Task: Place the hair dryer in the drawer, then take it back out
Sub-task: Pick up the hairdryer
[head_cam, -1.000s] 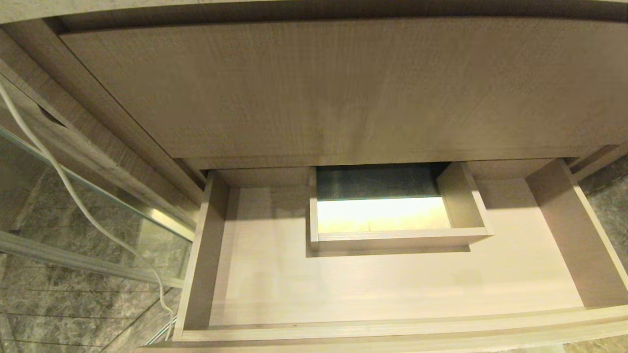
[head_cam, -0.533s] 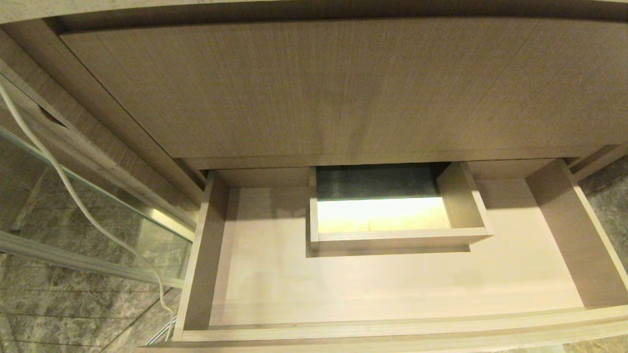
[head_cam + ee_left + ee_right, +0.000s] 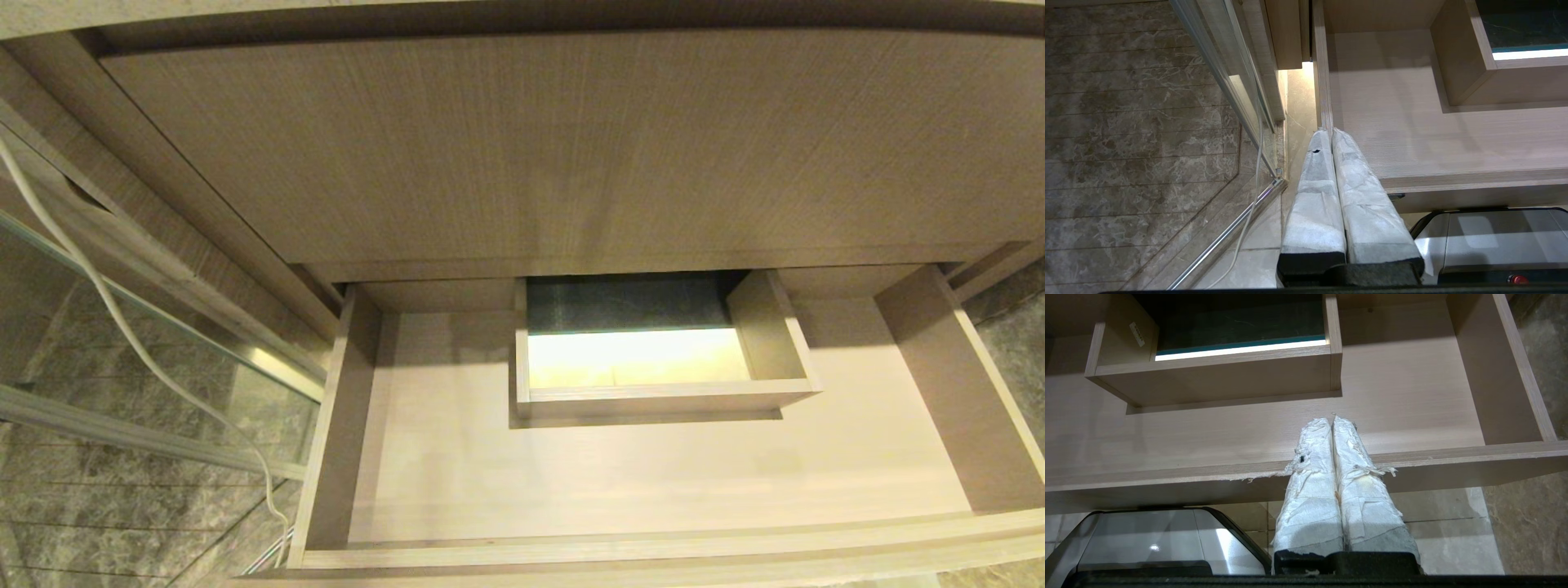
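The drawer (image 3: 653, 482) stands pulled out below me, wide, shallow and light-brown, with nothing lying on its floor. A boxed rectangular cut-out (image 3: 661, 398) rises in its middle. The hair dryer is out of view. Neither arm shows in the head view. My left gripper (image 3: 1329, 131) hangs shut and empty in front of the left corner of the drawer (image 3: 1433, 134). My right gripper (image 3: 1331, 418) is likewise shut and empty, its tips just over the front rail of the drawer (image 3: 1412, 400), right of the cut-out (image 3: 1216, 375).
A taller wood-grain panel (image 3: 555, 147) overhangs the drawer's back. On the left are a glass panel (image 3: 163, 359) with a metal rail, a hanging white cable (image 3: 122, 327) and marble floor (image 3: 98, 506). My own base (image 3: 1155, 539) sits under the drawer front.
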Tool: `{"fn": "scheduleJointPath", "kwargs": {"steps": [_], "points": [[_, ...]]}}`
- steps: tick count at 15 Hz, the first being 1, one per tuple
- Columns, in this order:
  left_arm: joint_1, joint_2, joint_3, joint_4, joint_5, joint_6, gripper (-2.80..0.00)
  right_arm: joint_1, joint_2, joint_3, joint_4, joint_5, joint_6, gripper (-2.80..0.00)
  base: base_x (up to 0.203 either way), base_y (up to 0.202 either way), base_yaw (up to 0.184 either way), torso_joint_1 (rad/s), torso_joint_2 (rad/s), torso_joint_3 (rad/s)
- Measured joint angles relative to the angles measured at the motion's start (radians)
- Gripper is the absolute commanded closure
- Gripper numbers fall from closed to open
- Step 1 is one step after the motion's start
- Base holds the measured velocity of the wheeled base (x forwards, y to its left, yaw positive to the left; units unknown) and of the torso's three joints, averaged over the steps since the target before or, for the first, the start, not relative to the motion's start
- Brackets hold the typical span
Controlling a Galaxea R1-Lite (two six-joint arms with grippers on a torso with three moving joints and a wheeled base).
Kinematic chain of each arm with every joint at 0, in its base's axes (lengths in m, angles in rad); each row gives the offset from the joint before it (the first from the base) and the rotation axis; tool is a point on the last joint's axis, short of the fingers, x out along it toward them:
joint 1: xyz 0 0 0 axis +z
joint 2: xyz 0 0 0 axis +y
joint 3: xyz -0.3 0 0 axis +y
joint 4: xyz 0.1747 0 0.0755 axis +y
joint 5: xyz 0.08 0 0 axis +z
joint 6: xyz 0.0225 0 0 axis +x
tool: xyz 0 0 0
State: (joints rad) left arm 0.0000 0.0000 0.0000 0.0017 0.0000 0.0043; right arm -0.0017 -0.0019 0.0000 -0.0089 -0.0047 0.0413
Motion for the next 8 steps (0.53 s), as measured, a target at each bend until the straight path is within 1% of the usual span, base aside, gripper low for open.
{"fn": "scheduleJointPath", "kwargs": {"steps": [8], "points": [[0.0, 0.0, 0.0, 0.0, 0.0, 0.0, 0.0, 0.0, 0.0, 0.0, 0.0, 0.0, 0.0, 0.0, 0.0, 0.0, 0.0, 0.0, 0.0, 0.0]]}}
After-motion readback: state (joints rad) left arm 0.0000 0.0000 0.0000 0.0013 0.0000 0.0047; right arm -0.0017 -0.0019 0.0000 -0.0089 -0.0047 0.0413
